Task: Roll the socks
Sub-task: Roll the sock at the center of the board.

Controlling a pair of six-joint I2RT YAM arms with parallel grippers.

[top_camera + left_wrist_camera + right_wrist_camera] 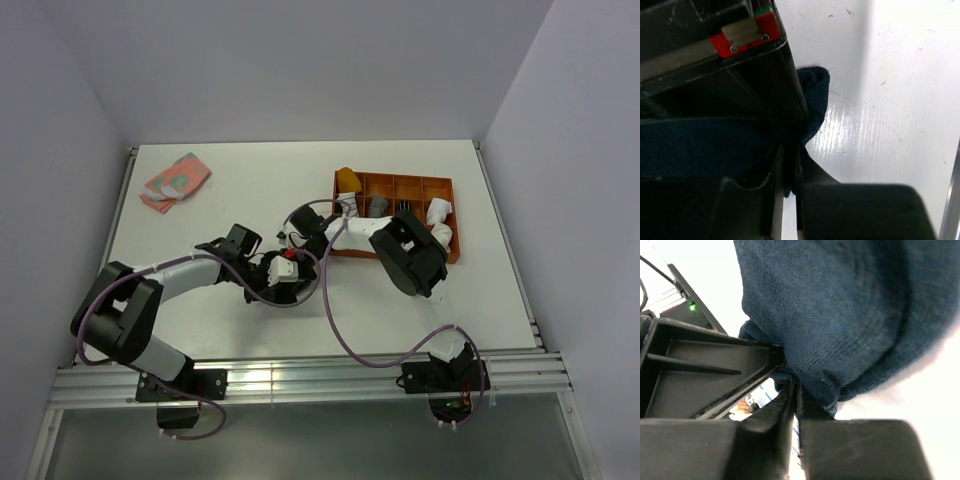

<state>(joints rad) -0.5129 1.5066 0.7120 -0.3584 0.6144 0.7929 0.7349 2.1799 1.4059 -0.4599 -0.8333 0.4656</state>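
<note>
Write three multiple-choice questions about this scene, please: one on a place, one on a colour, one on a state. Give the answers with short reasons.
1. Where does the pink-and-green cloth lie?
A. in a tray compartment
B. on the far left part of the table
C. under the right arm's base

2. What colour is the sock in the left gripper?
A. white
B. mustard
C. dark navy

3. In what state is the right gripper?
A. wide open above the sock
B. shut on the sock's fabric
C. shut on nothing

Answers:
1 B: the top view shows it on bare table near the far left corner, well apart from the orange tray.
2 C: the left wrist view shows dark blue fabric between the fingers.
3 B: the right wrist view shows the fingers together with a fold of fabric pinched between them.
</note>
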